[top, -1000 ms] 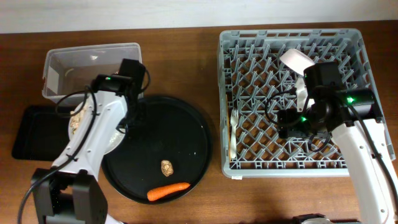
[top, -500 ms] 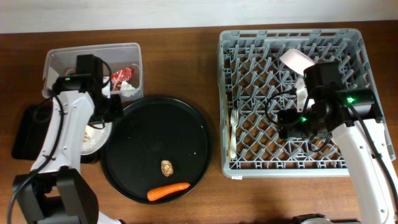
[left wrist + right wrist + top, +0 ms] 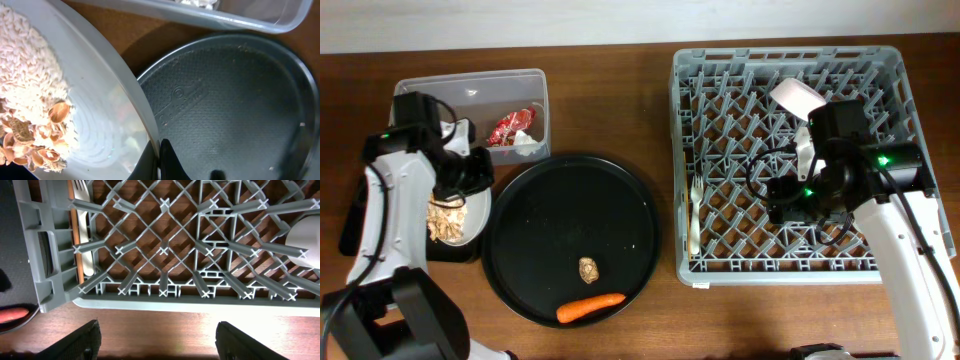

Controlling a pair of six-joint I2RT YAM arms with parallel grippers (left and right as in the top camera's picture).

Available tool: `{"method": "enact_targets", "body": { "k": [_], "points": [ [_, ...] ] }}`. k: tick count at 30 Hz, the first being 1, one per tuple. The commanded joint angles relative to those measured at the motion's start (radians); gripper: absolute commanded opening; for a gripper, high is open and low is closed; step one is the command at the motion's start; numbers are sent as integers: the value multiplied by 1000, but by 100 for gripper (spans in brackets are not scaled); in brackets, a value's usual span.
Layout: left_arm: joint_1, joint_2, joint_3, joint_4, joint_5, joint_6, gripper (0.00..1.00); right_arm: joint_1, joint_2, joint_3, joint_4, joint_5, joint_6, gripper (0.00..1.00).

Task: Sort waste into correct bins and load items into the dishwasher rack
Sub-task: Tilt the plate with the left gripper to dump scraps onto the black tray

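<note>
My left gripper (image 3: pixel 159 162) clamps the plate (image 3: pixel 107 125) rim, scraps (image 3: pixel 25 90) on it; right gripper (image 3: pixel 160 345) hangs spread over rack (image 3: pixel 165 250).

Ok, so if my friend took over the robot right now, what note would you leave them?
Left pincer: shut on the white plate by its rim, food scraps on it, above the shallow black tray.
Right pincer: open, empty, over the rack near its front edge.
Done: red wrapper and tissue in the clear tub; fork and white cup in the rack.
To do: tip off the scraps, bin the carrot and brown lump from the round black tray, rack the plate.
</note>
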Motion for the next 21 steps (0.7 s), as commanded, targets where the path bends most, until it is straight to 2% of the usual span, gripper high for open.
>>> {"method": "enact_targets", "body": {
  "k": [1, 8, 11, 21],
  "points": [
    [70, -29, 26, 9, 133, 55, 0, -6, -4, -5, -1, -6, 3, 76],
    [183, -29, 26, 14, 353, 120, 0, -6, -4, -5, -2, -6, 3, 76],
    [236, -29, 26, 13, 513, 179, 0, -6, -4, -5, -2, -6, 3, 75],
    [380, -55, 26, 15, 769, 245, 0, -6, -4, -5, -3, -6, 3, 75]
  ]
}}
